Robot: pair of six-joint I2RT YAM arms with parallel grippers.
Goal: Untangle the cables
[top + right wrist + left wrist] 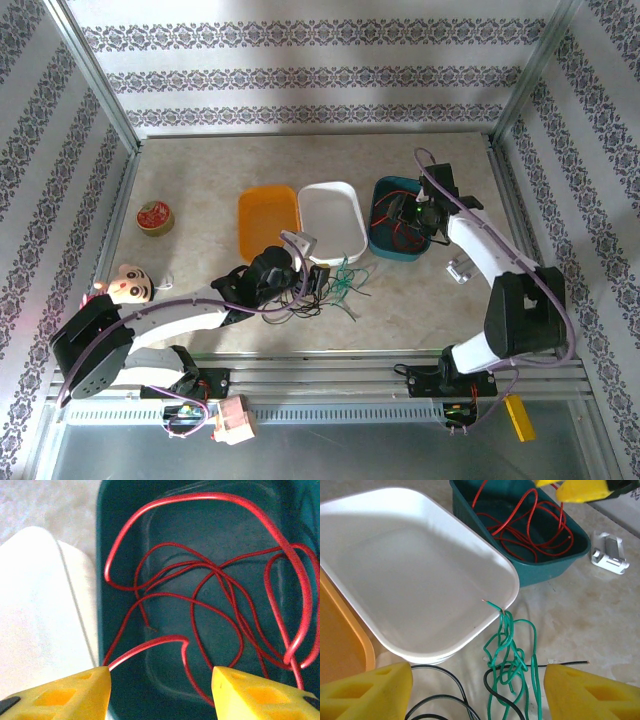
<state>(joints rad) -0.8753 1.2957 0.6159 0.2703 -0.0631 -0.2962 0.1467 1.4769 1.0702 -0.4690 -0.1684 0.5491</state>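
Cables [322,290]: part sorted, by my reading; one colour is trayed, two lie loose and crossing on the table [420,305].
Red cable [210,496]: loose loops inside the teal tray [120,510], alone there; probably its sorted place.
Green cable [507,645]: bunched on the table just beside the white tray [420,575], with one stripped end resting on that tray's rim.
Black cable [567,664]: crosses the green bunch; which strand lies on top I cannot tell. This is the remaining tangle.
Left gripper [477,695]: jaws wide, nothing held, poised over the green-and-black bunch, apparently to single out a strand.
Right gripper [160,695]: jaws wide, nothing held, over the teal tray; one red loop runs past its left finger.
Orange tray [268,222]: against the white tray; likely meant for another colour.
Obstructions: the white tray's rim under the green end; crossing strands may lift together.
Bystanders: small white clip [610,552], round red tin [155,217], doll toy [128,285]; all apart from the bunch.
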